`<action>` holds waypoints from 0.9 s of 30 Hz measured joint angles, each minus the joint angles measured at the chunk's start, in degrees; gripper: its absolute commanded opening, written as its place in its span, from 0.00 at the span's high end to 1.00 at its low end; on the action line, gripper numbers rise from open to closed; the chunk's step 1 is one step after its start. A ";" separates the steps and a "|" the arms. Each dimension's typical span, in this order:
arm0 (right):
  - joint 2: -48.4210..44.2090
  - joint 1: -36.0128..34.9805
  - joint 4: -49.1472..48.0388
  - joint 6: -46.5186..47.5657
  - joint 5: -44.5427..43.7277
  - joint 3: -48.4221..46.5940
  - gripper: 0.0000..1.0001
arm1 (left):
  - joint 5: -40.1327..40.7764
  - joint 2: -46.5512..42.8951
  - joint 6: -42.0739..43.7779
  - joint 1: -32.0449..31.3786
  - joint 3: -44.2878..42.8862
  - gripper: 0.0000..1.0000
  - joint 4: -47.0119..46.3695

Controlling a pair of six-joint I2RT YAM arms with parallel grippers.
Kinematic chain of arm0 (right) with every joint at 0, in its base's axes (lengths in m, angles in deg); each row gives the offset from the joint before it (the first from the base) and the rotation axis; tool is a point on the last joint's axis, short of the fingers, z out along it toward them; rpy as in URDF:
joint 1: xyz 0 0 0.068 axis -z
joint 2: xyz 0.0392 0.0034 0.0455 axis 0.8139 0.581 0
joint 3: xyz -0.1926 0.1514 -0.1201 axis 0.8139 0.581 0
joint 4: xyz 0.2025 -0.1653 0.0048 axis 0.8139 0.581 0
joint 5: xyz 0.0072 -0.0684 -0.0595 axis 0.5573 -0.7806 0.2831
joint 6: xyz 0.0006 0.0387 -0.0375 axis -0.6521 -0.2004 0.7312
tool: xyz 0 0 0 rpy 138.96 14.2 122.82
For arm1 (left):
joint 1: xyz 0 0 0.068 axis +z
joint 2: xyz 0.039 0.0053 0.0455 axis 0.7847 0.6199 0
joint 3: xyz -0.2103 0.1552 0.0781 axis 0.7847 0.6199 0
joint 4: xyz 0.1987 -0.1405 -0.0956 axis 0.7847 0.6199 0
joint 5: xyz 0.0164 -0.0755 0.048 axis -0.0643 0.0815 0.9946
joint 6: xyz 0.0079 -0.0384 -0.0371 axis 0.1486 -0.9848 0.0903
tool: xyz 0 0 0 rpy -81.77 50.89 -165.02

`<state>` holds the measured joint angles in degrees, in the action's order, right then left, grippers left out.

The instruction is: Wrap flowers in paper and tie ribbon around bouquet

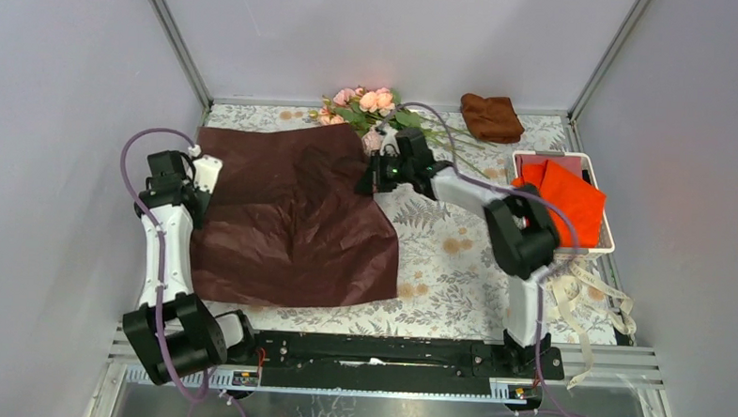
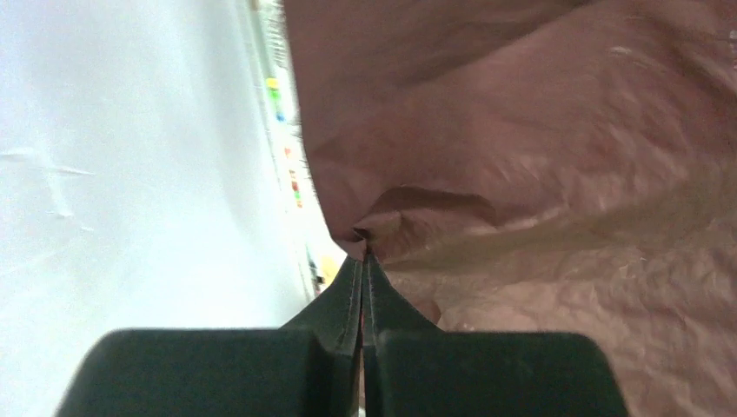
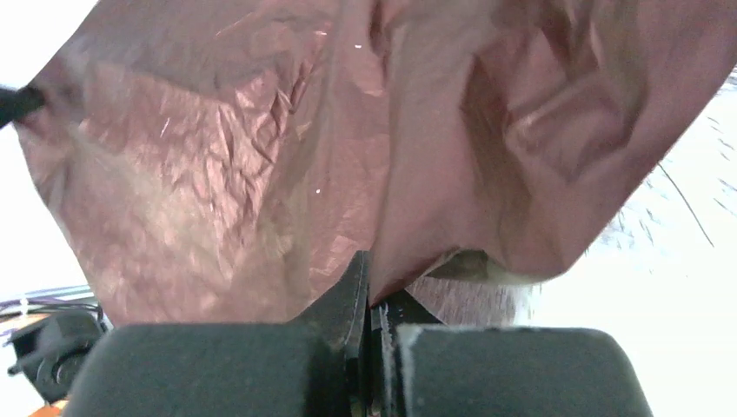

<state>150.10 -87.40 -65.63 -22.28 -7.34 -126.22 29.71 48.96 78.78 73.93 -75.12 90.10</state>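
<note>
Dark red paper [image 1: 290, 219] lies spread on the table [image 1: 447, 264]. The left end effector [image 2: 362, 250] pinches its left edge, the right end effector [image 3: 370, 271] its far-right corner, beside the flowers [image 1: 365, 105]. A brown cloth [image 1: 490, 118], orange sheets [image 1: 568, 194] and ribbon [image 1: 589, 295] lie rightward.

Inspection of colours: the paper [image 1: 294, 219] was dark maroon-brown, pinker where light struck it by my right pincer [image 3: 372, 280]. That pincer and my left pincer [image 2: 362, 256] were both black. The flowers [image 1: 365, 102] were pink with green leaves. The table [image 1: 457, 269] bore a pale grey-and-tan floral print. The ribbon [image 1: 606, 294] appeared cream, though it was small in view. The sheets [image 1: 565, 200] were bright orange and the basket [image 1: 554, 156] white. The cloth [image 1: 491, 118] was brown.
</note>
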 measured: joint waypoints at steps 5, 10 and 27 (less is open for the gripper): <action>-24.33 -0.57 -7.89 1.40 -9.51 17.94 1.00 | 3.78 8.81 -1.46 1.44 -6.05 1.00 -6.75; -29.73 -3.69 -19.80 -1.36 -15.69 26.10 1.00 | 3.50 20.72 -4.35 1.44 -15.58 1.00 -11.37; -22.67 4.98 10.86 12.13 -20.13 13.20 0.41 | 2.03 38.07 -3.19 1.38 -12.76 1.00 -17.94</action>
<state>127.44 -82.42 -54.77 -10.15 -27.47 -113.02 31.75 87.03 75.59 75.31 -87.89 72.16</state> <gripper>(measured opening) 0.597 0.006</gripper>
